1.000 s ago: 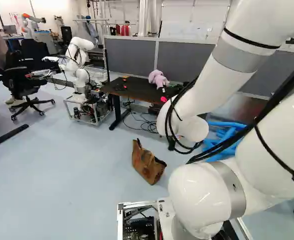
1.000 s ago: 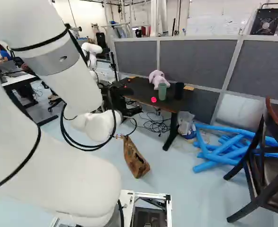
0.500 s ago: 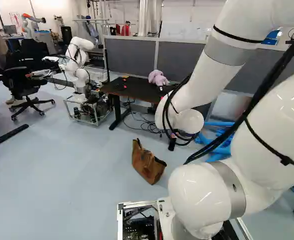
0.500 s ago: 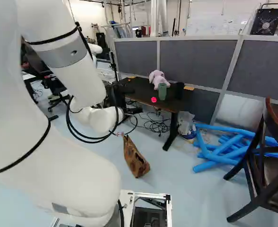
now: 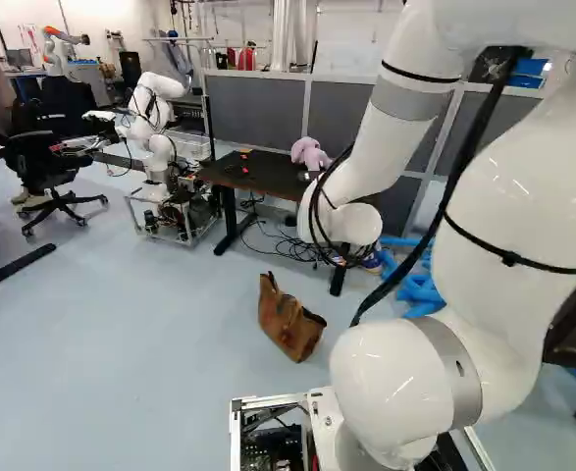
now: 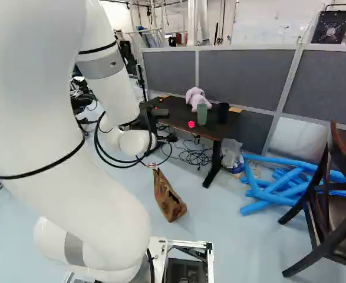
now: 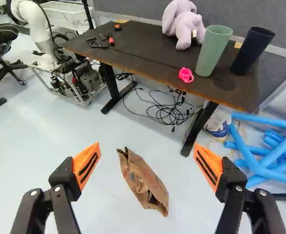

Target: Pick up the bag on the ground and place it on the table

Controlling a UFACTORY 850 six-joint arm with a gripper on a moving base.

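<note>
White arm (image 5: 508,211) arched, orange-padded fingers (image 7: 87,165) spread wide, empty. Brown bag (image 5: 289,332) on pale floor (image 5: 121,373), twelve o'clock; dark table (image 6: 180,113) beyond; blue tubes (image 6: 250,209), two o'clock; another robot (image 5: 160,86), ten.

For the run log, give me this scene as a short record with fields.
target: brown bag, on the floor
gripper: open, fingers wide apart, bag ahead between them, not gripped
destination: dark-topped table, ahead of the bag
on table: plush toy, green cup, dark cup, small pink item
under table: tangled cables
beyond table's side: blue tubes
task state: bag not yet picked up
</note>
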